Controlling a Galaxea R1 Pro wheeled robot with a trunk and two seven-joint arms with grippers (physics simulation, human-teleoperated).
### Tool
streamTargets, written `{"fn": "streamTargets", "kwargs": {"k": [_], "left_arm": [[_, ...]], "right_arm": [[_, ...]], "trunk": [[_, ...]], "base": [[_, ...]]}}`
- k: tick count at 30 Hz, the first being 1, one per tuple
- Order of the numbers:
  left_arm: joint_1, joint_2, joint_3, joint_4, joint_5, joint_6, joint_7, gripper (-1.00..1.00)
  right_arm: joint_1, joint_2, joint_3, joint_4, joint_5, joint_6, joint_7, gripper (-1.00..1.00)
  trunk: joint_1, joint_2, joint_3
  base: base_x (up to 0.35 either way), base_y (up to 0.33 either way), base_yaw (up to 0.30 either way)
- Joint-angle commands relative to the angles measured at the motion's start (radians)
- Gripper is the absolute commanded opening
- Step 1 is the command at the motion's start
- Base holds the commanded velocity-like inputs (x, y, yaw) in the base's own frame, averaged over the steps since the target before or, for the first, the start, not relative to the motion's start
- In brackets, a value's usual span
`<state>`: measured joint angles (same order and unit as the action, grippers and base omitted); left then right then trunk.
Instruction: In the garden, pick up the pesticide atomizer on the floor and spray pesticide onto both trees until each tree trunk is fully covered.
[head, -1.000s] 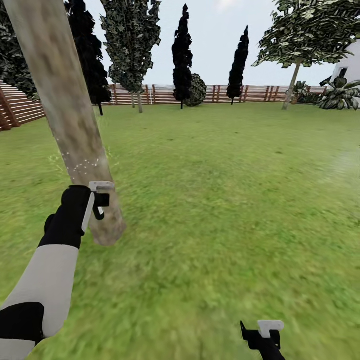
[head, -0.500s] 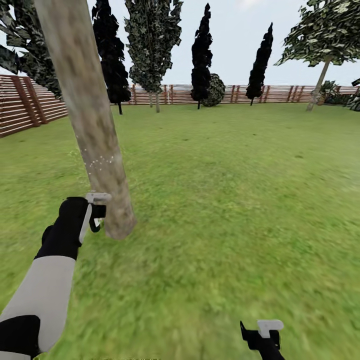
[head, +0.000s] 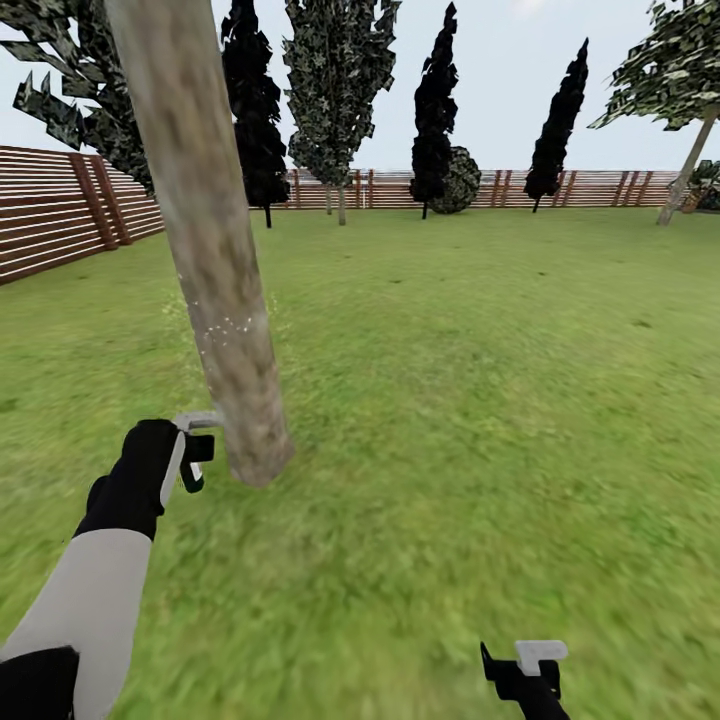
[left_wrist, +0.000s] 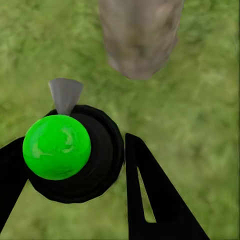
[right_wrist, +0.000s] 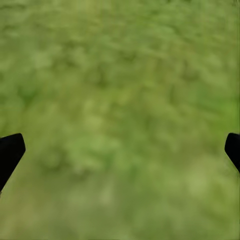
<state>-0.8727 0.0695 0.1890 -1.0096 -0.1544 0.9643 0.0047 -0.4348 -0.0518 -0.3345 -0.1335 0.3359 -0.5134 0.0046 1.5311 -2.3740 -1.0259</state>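
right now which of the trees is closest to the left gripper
The thick pale-barked trunk just beside the left gripper. The dark cypresses stand far back along the fence.

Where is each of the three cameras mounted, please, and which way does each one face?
Head view: from the robot's head, forward and down over green lawn to the brown slat fence; left gripper beside the thick pale mottled trunk, right gripper low.
Left wrist view: along black fingers gripping the black atomizer with a green ball top, trunk base ahead.
Right wrist view: down at grass, fingertips wide apart.
Shared: head and left wrist both show the trunk.
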Motion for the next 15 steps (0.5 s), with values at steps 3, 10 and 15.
{"fn": "streamTargets", "kwargs": {"k": [3,10,15], "left_arm": [[0.046,0.009,0.007,0.034,-0.002,-0.068,0.001,-1.00],[0.131,-0.001,0.014,0.038,0.018,-0.094,-0.012,-1.00],[0.154,-0.002,0.014,0.050,0.021,-0.182,-0.009,-1.00]], "right_arm": [[0.000,-0.002,0.000,0.000,0.000,0.000,0.000,1.00],[0.000,-0.001,0.001,0.000,0.000,0.001,0.001,1.00],[0.000,0.000,0.002,0.000,0.000,0.001,0.000,1.00]], "trunk": [[0.000,0.000,0.000],[0.000,0.000,0.000],[0.000,0.000,0.000]], "base": [[0.338,0.000,0.000],[0.172,0.000,0.000],[0.301,0.000,0.000]]}}
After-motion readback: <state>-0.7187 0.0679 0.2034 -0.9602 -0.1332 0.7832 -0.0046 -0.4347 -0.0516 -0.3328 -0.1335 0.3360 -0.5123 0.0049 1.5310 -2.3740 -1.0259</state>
